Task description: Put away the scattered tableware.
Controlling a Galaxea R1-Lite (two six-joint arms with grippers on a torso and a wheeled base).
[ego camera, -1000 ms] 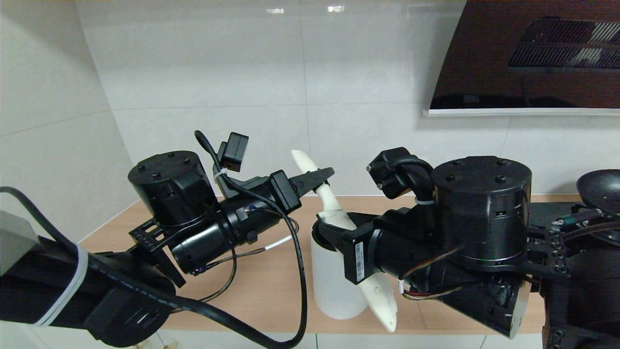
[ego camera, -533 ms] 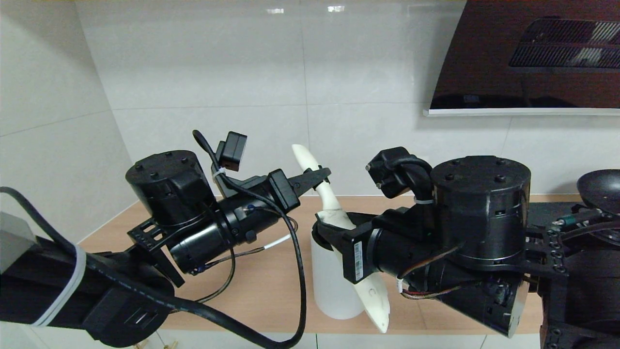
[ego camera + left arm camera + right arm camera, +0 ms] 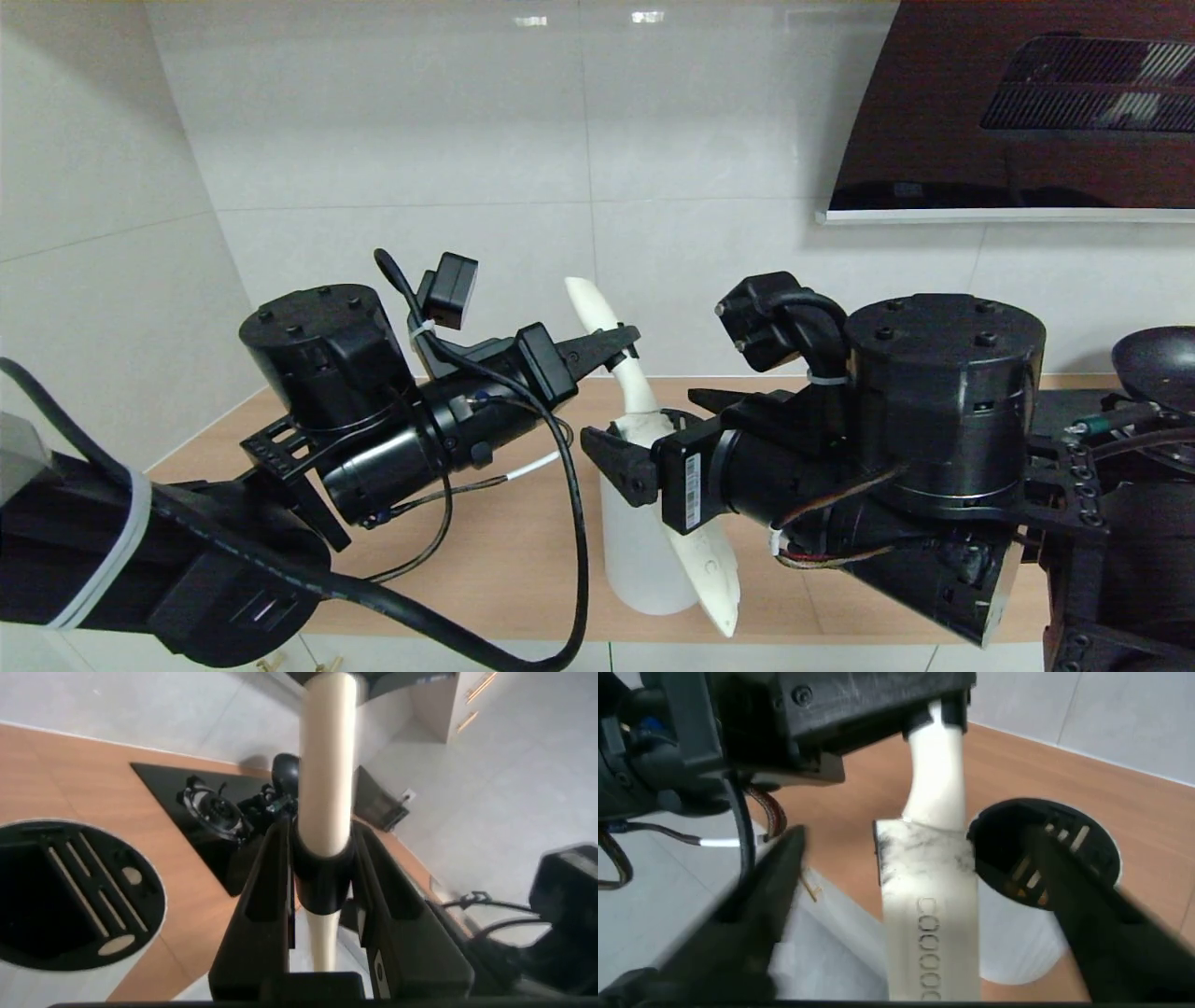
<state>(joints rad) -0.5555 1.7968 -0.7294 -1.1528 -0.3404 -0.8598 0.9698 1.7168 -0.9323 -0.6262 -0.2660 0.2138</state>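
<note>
Above the white holder (image 3: 637,558), left pincer (image 3: 620,343) clamps a cream knife (image 3: 709,571); right pincer (image 3: 640,420) apart

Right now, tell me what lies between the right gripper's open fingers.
The white knife hangs between the fingers of the right gripper, in the right wrist view; the left gripper clamps its handle.

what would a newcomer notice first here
A long white knife is held tilted above the wooden counter, its handle clamped in the left gripper at centre. The right gripper sits just below, fingers open on either side of the knife, beside a white utensil holder standing on the counter.
</note>
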